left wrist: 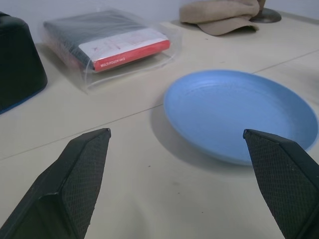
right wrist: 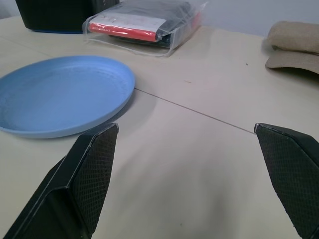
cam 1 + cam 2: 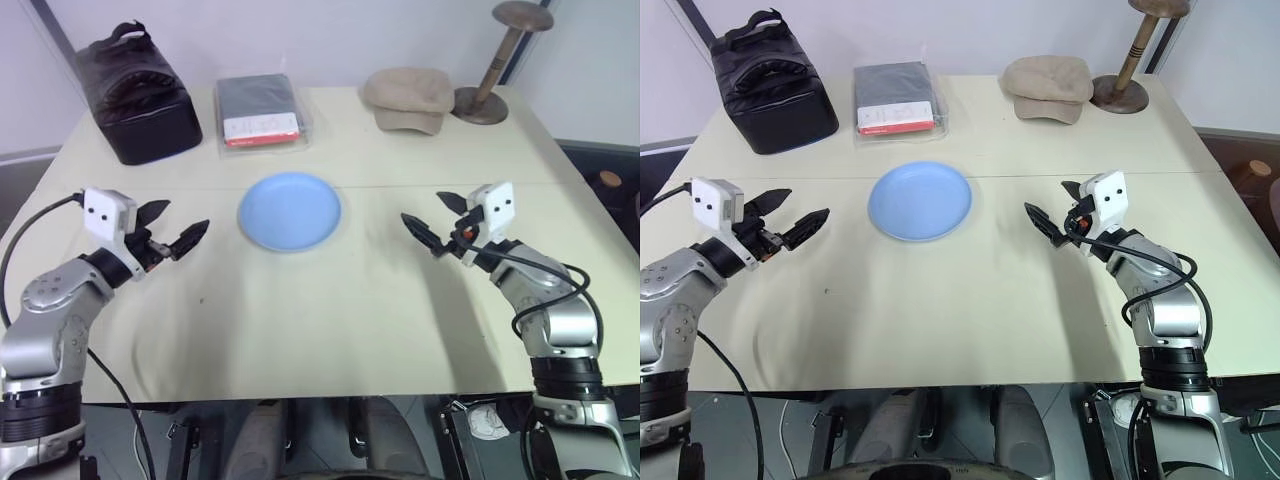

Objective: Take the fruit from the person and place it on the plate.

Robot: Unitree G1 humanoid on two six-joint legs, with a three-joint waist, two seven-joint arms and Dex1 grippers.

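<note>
A: From the head cameras, there is a pale beige table (image 3: 300,310) against a white wall. At its far edge stand a black bag (image 3: 135,95), a flat packet in clear plastic with a red stripe (image 3: 260,112), a beige cap (image 3: 408,98) and a wooden stand (image 3: 497,60). The light blue plate (image 3: 290,211) lies near the middle, with nothing on it.

B: And the grippers?

A: The left gripper (image 3: 168,234) hovers beside the plate on one side, the right gripper (image 3: 432,225) on the other, both apart from it. Both have the fingers spread and hold nothing.

B: Where is the fruit?

A: I see no fruit and no person's hand here, so I judge the handover is not begun.

B: The left wrist view?

A: Its two black fingers (image 1: 79,174) stand wide apart. Between them is the plate, and behind it the packet and the cap.

B: The right wrist view?

A: The same: the fingers (image 2: 89,169) are far apart with bare table between them, the plate to one side, the packet and the bag behind.

B: What could go wrong?

A: The fruit should be small, smooth and round, I think. If the gripper closes off-centre or too early, the fruit could slip out and roll over the table. Also, both grippers wait low. If the person offers the fruit high or from the side, the arm could meet the hand badly.
</note>
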